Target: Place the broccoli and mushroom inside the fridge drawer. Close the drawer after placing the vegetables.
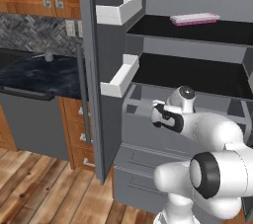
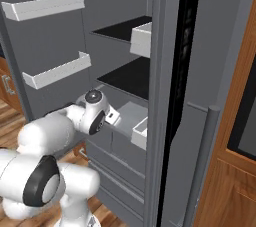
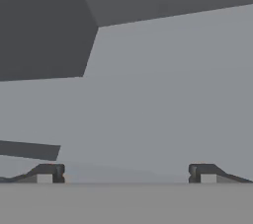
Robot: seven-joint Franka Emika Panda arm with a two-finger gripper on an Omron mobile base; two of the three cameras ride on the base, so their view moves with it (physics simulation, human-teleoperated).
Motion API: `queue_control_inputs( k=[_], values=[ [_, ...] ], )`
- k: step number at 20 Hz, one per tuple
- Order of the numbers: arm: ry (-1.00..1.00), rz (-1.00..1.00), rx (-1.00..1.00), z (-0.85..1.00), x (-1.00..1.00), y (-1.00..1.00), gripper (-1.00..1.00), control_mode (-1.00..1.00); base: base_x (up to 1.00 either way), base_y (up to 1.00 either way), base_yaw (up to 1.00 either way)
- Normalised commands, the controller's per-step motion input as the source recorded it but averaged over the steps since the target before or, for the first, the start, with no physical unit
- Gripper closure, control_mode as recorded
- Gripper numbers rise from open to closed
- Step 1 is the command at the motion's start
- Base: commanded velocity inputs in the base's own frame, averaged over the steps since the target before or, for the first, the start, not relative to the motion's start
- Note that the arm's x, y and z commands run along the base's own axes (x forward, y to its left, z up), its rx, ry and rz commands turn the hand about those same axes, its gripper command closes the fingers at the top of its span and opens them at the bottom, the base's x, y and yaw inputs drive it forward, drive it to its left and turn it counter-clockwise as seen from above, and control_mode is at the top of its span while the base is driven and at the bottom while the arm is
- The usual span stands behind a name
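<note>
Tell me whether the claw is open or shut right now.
Open. In the hand view the claw has its two fingertips far apart, with nothing between them, facing a plain grey surface.

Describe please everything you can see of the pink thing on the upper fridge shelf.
The pink thing is a flat, long, slab-like pack, pale pink with a lighter top face. It lies flat on the dark upper shelf of the open fridge, toward the back, alone, touching only the shelf. What it holds or is made of cannot be told.
</note>
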Motion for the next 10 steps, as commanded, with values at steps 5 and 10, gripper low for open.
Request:
queue_control_inputs(
  k=[5,10],
  values=[
    [0.00,0.00,0.00,0.09,0.23,-0.12,-1.00,-1.00,0.00,0.00,0.00],
    [0.00,-0.01,0.00,0.12,-0.95,0.02,-1.00,-1.00,0.00,0.00,0.00]
  ],
)
